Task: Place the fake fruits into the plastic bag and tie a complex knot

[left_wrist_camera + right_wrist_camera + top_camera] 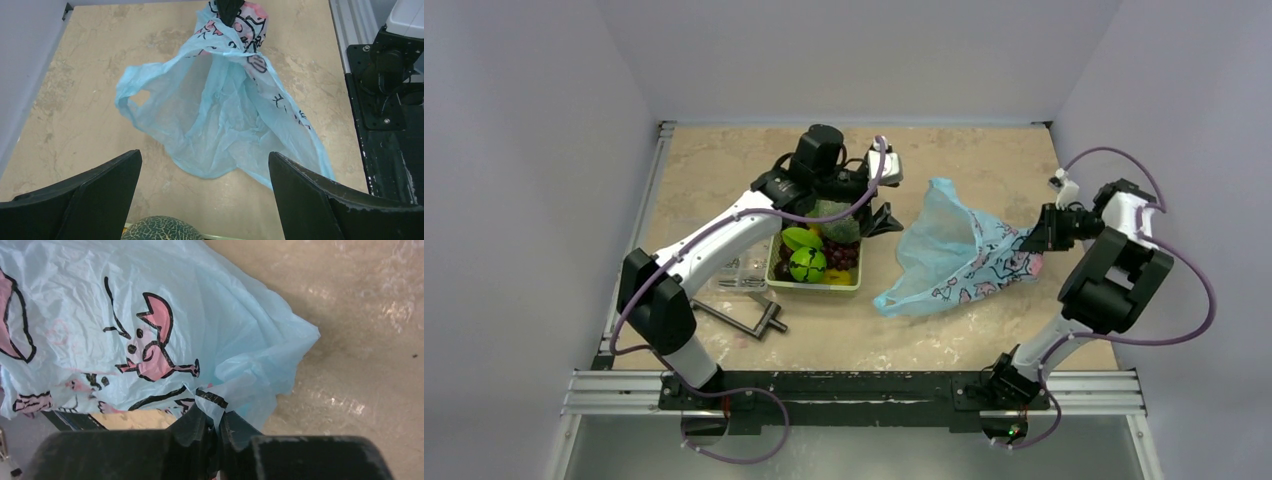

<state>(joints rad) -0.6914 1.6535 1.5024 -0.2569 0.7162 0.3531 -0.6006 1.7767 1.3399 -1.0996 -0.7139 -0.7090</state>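
Top external view first: the bag [964, 255] is held up at its right end with its mouth gaping open, and it looks empty to me. The fruits [809, 262] sit piled in the basket [816, 288] just left of the bag. So I'd say we're right at the start. No fruit is in the bag and no tying has begun. What's left is basically everything: move each fruit over, then gather the loops and tie them.

Right gripper [216, 435] is on the bag's right edge, clamped tight on a fold of the printed plastic. From its wrist cam you can see the film bunched between the two fingers. It looks like it's moving that corner, and the part near it stands up off the table a bit.

Left gripper [205, 156] is on the opposite side of the bag, over the basket, spread wide with nothing in it. Its wrist cam looks straight at the bag's open mouth and one handle loop [140, 97]. The bag is well apart from those fingers [100, 195]. The melon [161, 227] pokes in at the bottom edge between them, on the side away from the bag. Can't tell if they touch it.
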